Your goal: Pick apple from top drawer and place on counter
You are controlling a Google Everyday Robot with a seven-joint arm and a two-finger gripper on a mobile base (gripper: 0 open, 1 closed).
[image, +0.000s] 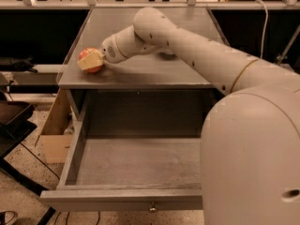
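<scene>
The red and yellow apple (88, 55) is at the front left of the grey counter (140, 74), held between the cream fingers of my gripper (91, 61). The gripper is shut on the apple, low over the counter near its left edge. My white arm reaches in from the right and fills the lower right of the view. The top drawer (126, 163) is pulled wide open below the counter. Its grey floor shows nothing on it. Its front panel has a small metal knob (152, 207).
A white bowl (167, 55) sits on the counter, mostly hidden behind my arm. A cardboard box (55, 130) stands on the floor left of the cabinet. A dark chair or cart (11, 125) is at far left. A railing runs behind the counter.
</scene>
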